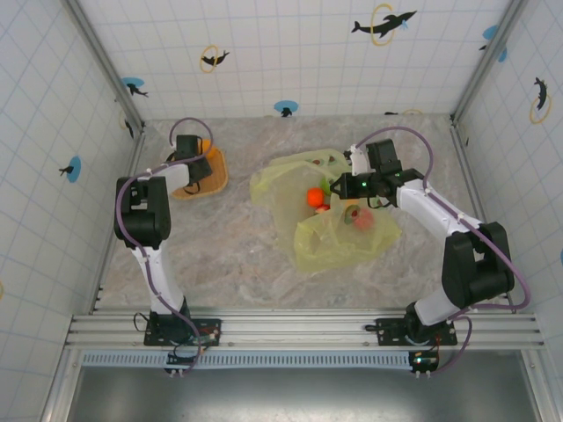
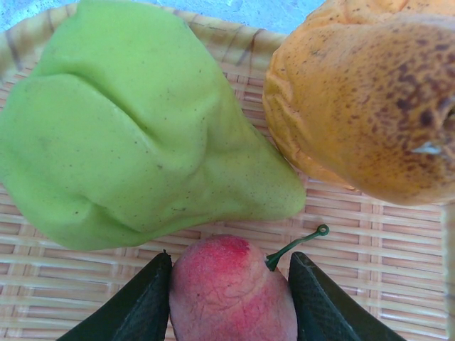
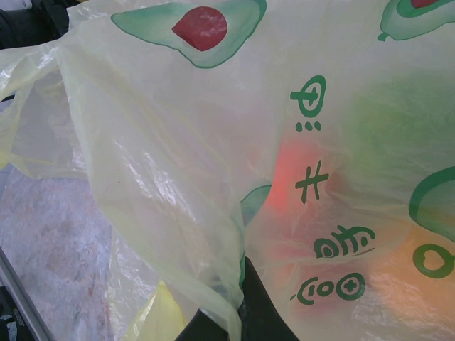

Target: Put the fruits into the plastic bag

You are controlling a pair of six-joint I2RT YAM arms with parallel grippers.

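Wicker tray (image 2: 370,227) below left end effector (image 2: 231,259). Straddled pinkish fruit (image 2: 227,302), long axis along fingers, stem ahead; clamped or not, could not tell. Pinched plastic bag (image 3: 178,163) tight in right end effector (image 3: 238,323), well to right.

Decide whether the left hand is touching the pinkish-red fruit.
Touching. Left wrist view: both fingers of the left hand meet the sides of the pinkish-red fruit.

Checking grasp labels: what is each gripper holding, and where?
The right gripper pinches the plastic bag by a gathered edge. The left gripper flanks the pinkish fruit at its sides on the tray; whether it grips cannot be told.
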